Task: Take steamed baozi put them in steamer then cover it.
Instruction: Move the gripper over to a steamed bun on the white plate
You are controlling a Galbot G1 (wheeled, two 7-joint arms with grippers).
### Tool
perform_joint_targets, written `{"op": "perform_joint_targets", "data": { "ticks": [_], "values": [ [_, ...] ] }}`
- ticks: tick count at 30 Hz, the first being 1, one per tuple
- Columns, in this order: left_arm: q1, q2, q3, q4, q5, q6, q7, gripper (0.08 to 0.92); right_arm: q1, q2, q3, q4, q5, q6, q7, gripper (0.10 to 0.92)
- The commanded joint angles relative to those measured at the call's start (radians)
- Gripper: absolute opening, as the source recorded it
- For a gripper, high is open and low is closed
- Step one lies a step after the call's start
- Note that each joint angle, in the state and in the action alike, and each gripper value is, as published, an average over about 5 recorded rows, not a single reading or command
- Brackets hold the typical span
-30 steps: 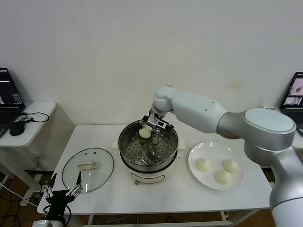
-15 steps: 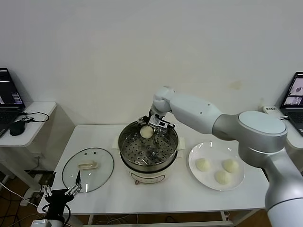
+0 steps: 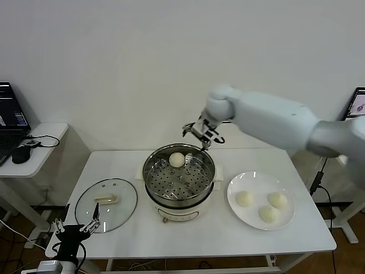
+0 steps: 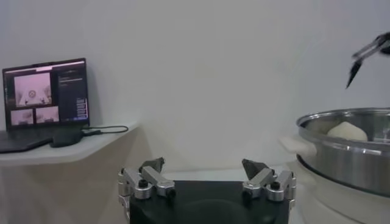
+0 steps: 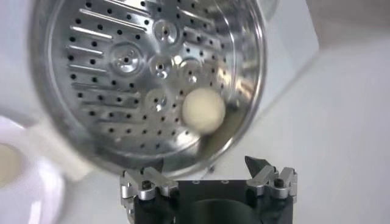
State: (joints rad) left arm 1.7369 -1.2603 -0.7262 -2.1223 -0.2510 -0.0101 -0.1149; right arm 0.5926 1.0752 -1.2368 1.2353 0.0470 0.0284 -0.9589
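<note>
The steel steamer (image 3: pixel 179 184) stands mid-table on its cream base. One baozi (image 3: pixel 177 160) lies on the perforated tray at the far side; it also shows in the right wrist view (image 5: pixel 204 111) and in the left wrist view (image 4: pixel 347 130). Three baozi (image 3: pixel 244 198) (image 3: pixel 277 200) (image 3: pixel 267 213) lie on the white plate (image 3: pixel 256 186) to the right. The glass cover (image 3: pixel 106 205) lies flat on the table to the left. My right gripper (image 3: pixel 202 133) is open and empty, above and behind the steamer's far rim. My left gripper (image 3: pixel 76 228) is open, parked well above the table's front left corner.
A side table (image 3: pixel 35 149) with a laptop (image 3: pixel 11 119) and a mouse (image 3: pixel 20 154) stands at far left. Another laptop (image 3: pixel 357 111) shows at the right edge. A white wall is close behind the table.
My right gripper has let go of the baozi onto the tray's far side and risen up and to the right, out of the steamer. The left arm has not moved.
</note>
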Motion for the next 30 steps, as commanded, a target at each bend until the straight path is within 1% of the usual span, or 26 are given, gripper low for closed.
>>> {"op": "perform_joint_targets", "data": {
  "ticks": [1,6,12,21,30],
  "values": [
    [-0.004,0.026,0.001,-0.001,0.001,0.043,0.003,0.823,0.031,-0.467,-0.006,0.373,0.166,-0.393,-0.016,0.823],
    [-0.002,0.038,0.003,0.002,0.008,0.043,0.008,0.823,-0.055,-0.595,-0.009,0.417,0.110,-0.372,-0.019,0.823],
    [-0.006,0.047,0.007,0.011,0.019,0.044,0.011,0.823,-0.226,-0.623,0.042,0.395,0.018,-0.343,-0.019,0.823],
    [0.003,0.039,0.000,0.010,0.029,0.044,0.013,0.823,-0.470,-0.549,0.222,0.263,-0.091,-0.316,-0.018,0.823],
    [0.012,0.032,-0.013,0.019,0.032,0.042,0.014,0.823,-0.593,-0.415,0.304,0.135,-0.129,-0.291,-0.017,0.823]
  ]
}}
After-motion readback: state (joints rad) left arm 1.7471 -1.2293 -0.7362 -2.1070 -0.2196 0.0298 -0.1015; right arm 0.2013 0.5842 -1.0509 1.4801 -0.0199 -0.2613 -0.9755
